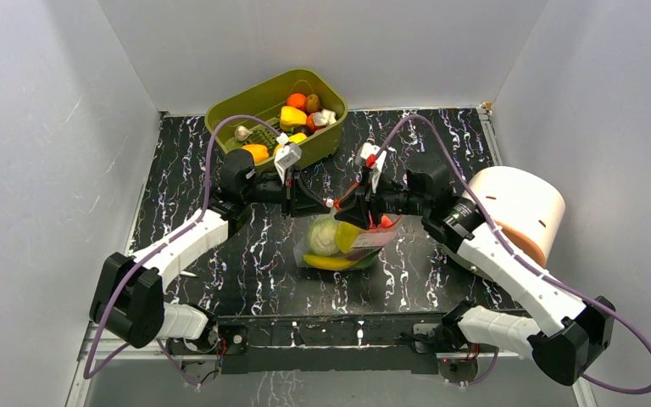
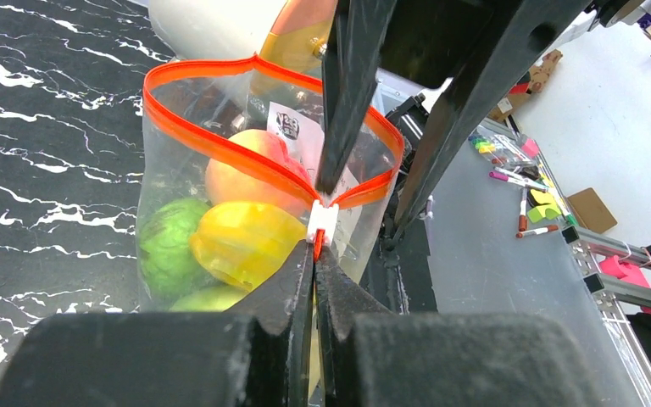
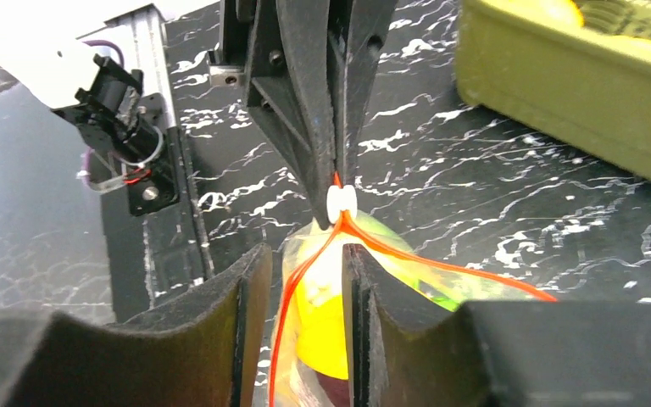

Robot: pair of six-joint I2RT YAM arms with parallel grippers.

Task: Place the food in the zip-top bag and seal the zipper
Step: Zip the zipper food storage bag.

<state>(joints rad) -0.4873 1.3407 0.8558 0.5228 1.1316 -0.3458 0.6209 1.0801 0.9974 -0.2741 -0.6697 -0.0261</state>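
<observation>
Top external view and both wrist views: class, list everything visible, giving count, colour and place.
zip-top bag: one, clear, table centre, between the grippers
zipper: one, red-orange, bag mouth, mostly open
slider: one, white, at the zipper's pinched end
food: several pieces, pale green, yellow, peach, in the bag; more in the tub
tub: one, olive-green, far side
cylinder: one, white with orange base, right side
table: one, black marbled
left gripper: shut on the zipper
right gripper: open, astride the bag mouth

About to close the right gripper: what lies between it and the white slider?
Right wrist view: the zipper's two red-orange lips, parting at the slider; one runs down between the right gripper's open fingers, with the clear bag film and yellow food also showing between them.
</observation>
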